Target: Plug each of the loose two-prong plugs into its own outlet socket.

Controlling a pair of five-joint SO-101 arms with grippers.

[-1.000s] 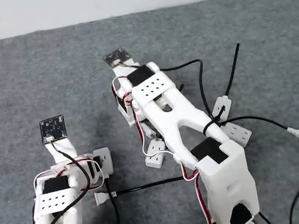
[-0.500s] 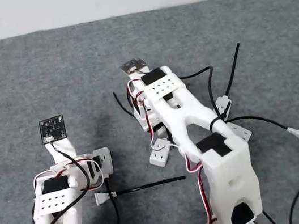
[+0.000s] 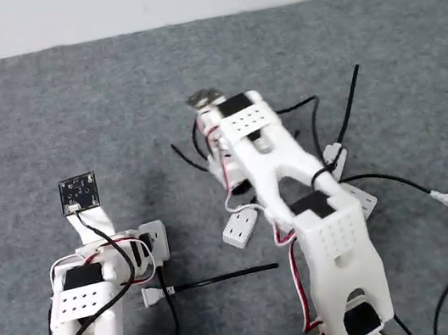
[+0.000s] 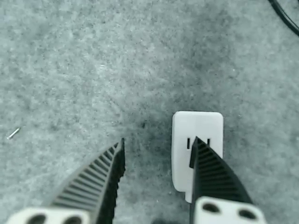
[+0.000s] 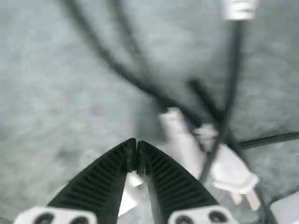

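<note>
Left claw (image 4: 159, 141) hung spread wide over a white socket (image 4: 196, 125) on the mat (image 4: 93, 70); right claw (image 5: 136, 151) was pinched together near a loose plug (image 5: 231, 175); one plug looked pushed in already at the far right, so the rest of the plugging was left.

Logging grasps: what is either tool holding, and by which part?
Nothing: left tool open by the white plastic outlet socket; right tool shut, apparently empty.

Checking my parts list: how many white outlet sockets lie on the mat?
5: one socket beside the left arm, one between the arms, one at the far right, two partly hidden by the right arm. It may hide more.
</note>
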